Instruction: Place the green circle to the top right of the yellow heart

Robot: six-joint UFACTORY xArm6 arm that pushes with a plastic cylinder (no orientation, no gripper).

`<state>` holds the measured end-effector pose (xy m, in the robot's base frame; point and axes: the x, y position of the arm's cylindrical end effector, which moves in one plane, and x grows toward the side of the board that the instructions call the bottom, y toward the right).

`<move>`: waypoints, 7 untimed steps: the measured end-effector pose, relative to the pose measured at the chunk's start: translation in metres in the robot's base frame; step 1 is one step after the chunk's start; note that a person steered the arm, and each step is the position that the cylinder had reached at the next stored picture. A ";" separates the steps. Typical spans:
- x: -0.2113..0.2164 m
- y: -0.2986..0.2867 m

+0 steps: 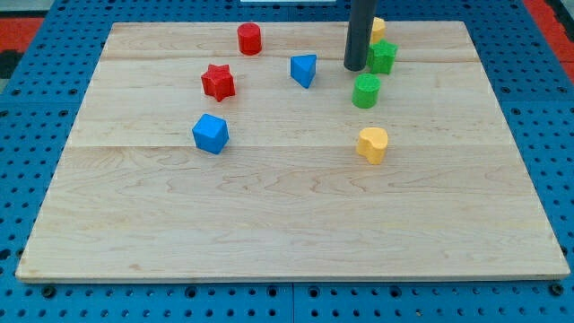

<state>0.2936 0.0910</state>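
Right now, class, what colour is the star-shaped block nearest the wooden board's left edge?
Red: the red star block shows best in the camera view, the only one.

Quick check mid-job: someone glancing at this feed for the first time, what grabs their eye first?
Probably the dark rod coming down from the view's top, my tip resting just left of the green star and up-left of the green circle. Next, that cluster itself: a yellow block half hidden behind the rod, with the yellow heart alone below the green circle. The red and blue blocks scatter to the view's left.
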 end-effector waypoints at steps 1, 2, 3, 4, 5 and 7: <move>0.014 -0.010; 0.038 -0.010; 0.054 0.013; 0.042 0.008; 0.029 0.035; 0.056 0.045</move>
<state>0.3496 0.1357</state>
